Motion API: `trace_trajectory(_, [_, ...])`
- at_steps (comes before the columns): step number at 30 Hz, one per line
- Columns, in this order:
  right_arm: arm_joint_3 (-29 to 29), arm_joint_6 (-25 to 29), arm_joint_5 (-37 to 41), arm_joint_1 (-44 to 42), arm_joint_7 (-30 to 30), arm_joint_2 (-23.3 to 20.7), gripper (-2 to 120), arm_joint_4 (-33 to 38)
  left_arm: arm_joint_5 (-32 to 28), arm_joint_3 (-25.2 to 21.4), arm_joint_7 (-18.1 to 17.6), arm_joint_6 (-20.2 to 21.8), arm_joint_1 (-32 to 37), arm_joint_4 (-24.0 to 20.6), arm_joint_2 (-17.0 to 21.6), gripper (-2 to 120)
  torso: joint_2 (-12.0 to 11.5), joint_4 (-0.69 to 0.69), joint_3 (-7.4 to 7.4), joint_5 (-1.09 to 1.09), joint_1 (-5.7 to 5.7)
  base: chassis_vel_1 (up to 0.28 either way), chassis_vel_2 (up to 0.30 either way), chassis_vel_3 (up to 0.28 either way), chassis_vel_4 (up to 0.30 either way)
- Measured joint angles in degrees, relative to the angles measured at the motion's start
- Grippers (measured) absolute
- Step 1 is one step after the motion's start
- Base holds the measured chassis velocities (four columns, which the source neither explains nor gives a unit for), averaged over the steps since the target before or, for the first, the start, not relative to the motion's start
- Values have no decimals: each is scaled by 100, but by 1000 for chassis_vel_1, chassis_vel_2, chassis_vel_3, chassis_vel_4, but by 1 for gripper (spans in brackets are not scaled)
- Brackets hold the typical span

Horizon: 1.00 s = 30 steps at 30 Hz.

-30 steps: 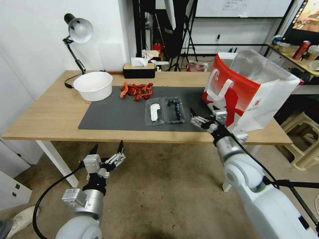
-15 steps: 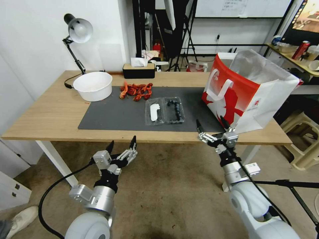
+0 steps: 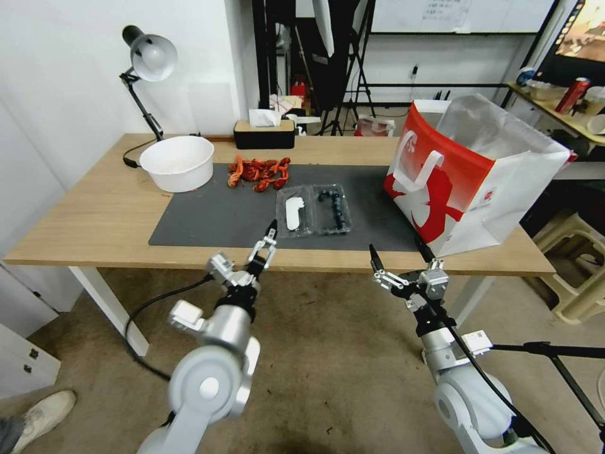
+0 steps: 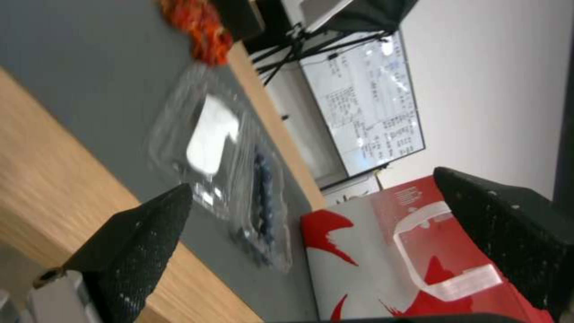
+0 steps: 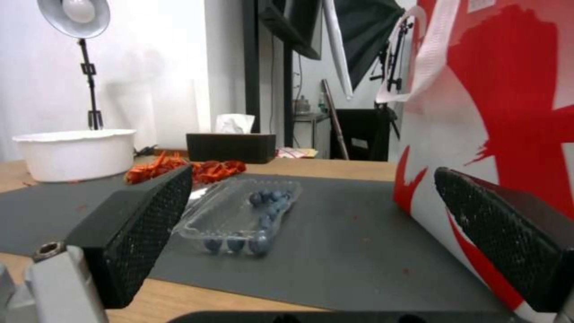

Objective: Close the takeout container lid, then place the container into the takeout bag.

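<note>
The takeout container [image 3: 332,210] lies open on the dark mat, blue berries in its tray. Its lid [image 3: 293,212], marked by a white sticker, lies flat on the tray's left. The takeout bag [image 3: 472,170] stands open at the table's right end. My left gripper [image 3: 251,248] is open at the table's front edge, just short of the lid's near corner. My right gripper [image 3: 397,247] is open above the front edge, between container and bag. The left wrist view shows the lid [image 4: 206,134], berries [image 4: 263,179] and bag [image 4: 419,251]. The right wrist view shows the container [image 5: 245,215] and bag [image 5: 496,112].
A white bowl [image 3: 177,162] stands at the mat's back left, red crayfish [image 3: 259,172] behind the container, a black tissue box [image 3: 263,133] and a desk lamp [image 3: 148,60] farther back. A stool [image 3: 573,258] stands right of the table.
My left gripper moved forward to the table's front edge by the lid. My right gripper drew back from beside the bag to above the table edge.
</note>
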Motion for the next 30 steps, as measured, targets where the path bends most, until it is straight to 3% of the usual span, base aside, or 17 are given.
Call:
trace_trajectory(6, [73,19,-137,-130,-3,83,100,38,-385,393,-459,-214,-623,341,-222,100,0,-1,0,1,0,0,0,0,0])
trace_trajectory(16, [99,38,-229,-144,4,171,100,13,-363,664,-585,-334,-1088,868,-775,100,0,0,0,1,0,0,0,0,0])
trace_trajectory(30, [96,55,-252,-93,19,194,100,-55,-180,782,-698,-359,-1496,1580,-1126,100,0,0,-1,0,0,0,0,0,0])
